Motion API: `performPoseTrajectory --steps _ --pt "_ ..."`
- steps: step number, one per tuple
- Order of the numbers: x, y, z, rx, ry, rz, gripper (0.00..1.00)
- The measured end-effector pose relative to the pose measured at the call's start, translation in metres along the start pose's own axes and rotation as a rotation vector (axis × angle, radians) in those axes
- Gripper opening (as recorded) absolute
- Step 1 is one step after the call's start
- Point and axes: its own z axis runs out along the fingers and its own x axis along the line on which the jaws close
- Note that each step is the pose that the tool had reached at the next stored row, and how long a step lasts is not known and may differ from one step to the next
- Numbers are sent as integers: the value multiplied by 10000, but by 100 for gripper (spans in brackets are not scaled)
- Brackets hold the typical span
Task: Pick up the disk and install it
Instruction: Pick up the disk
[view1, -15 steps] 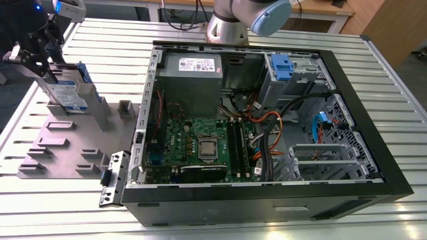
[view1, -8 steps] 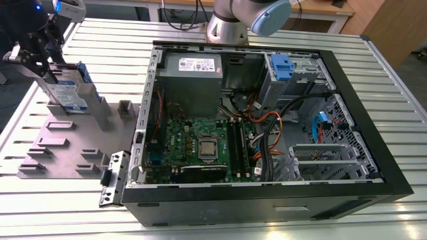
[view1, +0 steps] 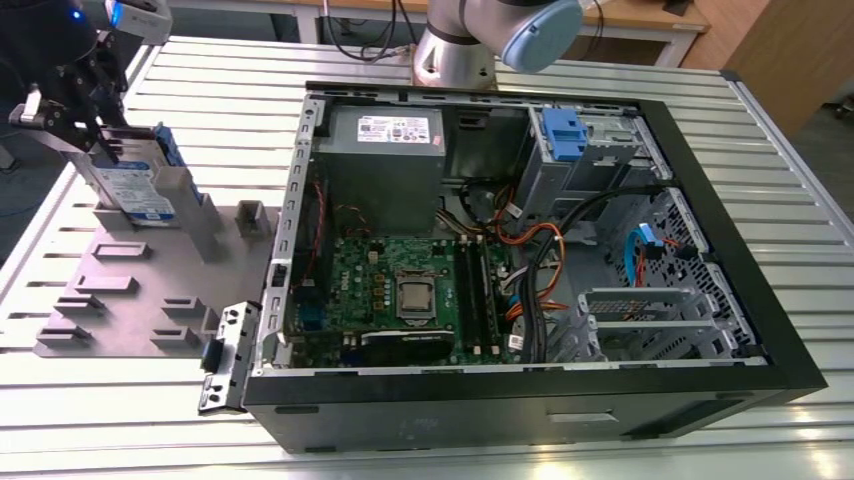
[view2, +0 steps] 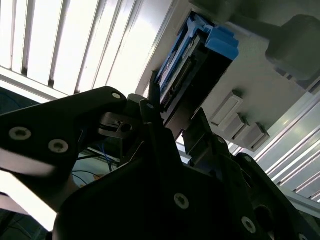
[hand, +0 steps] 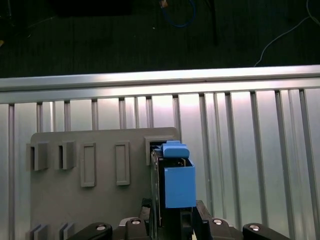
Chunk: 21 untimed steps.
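Exterior view | gripper (view1: 104, 150) clamped on upright flat silver disk (view1: 138, 195) | blue plastic rails | by grey slotted plate (view1: 120, 300)

Open computer case (view1: 507, 412) lay on slatted aluminium table (view1: 134, 425), motherboard (view1: 387, 270) and power supply (view1: 380, 165) exposed. Grey fixture plate (view1: 140, 322) sat at the exterior view's left.

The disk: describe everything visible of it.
The flat rectangular silver-metal disk carries a white-and-blue label and blue plastic side rails. It stands on edge, slightly tilted, over the grey slotted fixture plate at the exterior view's left, outside the open black computer case. The black gripper clamps it from both sides.
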Motion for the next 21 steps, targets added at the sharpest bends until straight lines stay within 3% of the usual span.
performPoseTrajectory --steps 6,15,21 --pt "0 0 0 -17 24 -284 45" --pt "0 0 0 -19 27 -305 45" --pt "0 0 0 -19 27 -308 36"
